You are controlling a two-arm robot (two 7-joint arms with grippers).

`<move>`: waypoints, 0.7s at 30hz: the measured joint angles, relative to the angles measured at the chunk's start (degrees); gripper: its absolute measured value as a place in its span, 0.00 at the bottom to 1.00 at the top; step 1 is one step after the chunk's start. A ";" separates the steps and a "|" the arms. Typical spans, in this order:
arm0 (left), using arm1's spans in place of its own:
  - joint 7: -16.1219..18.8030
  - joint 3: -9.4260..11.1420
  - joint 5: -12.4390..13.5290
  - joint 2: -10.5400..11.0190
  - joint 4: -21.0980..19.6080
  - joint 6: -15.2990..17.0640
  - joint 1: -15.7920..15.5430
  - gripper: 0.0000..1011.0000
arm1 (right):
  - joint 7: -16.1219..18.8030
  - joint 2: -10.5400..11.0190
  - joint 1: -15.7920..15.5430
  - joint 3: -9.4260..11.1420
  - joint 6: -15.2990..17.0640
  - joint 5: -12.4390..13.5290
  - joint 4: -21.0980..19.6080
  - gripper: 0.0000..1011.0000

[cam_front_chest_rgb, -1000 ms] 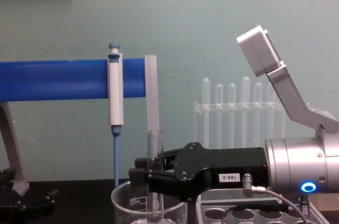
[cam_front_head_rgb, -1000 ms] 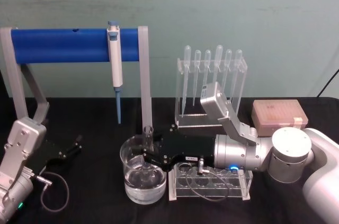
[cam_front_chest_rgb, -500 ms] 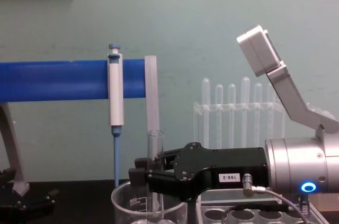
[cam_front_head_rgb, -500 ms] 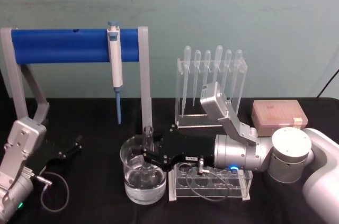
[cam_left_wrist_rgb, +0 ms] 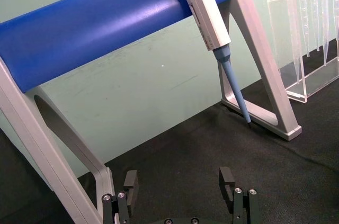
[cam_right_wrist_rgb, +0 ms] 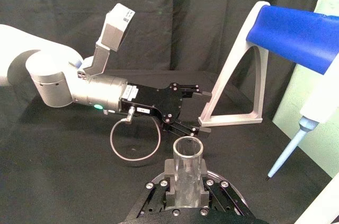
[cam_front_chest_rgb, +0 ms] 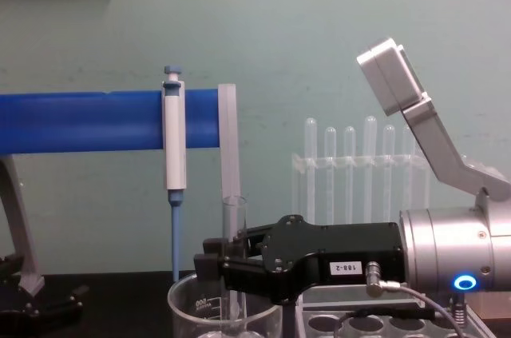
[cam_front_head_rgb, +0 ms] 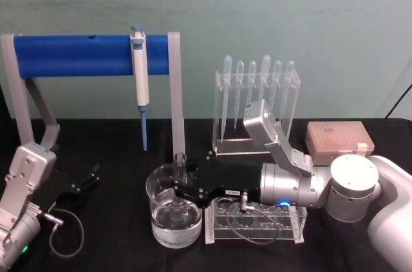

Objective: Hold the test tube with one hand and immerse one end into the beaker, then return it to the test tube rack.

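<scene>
Test tube (cam_front_chest_rgb: pixel 232 214) middle behind right claw (cam_front_chest_rgb: pixel 223 263), lower end cut by chest view's edge, beaker (cam_front_chest_rgb: pixel 192 306) base likewise

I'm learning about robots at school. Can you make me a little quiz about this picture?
1. True or false: the right pincer holds the test tube upright, with its lower end inside the beaker.
2. Fill in: the left pincer is ____ (open/shut).
3. The micropipette hangs on: A) the blue bar B) the beaker C) the left pincer.

Key: 1 true; 2 open; 3 A.
</scene>
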 joint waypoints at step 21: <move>0.00 0.00 0.00 0.00 0.00 0.00 0.00 0.99 | 0.00 0.00 0.00 0.00 0.00 0.00 0.00 0.22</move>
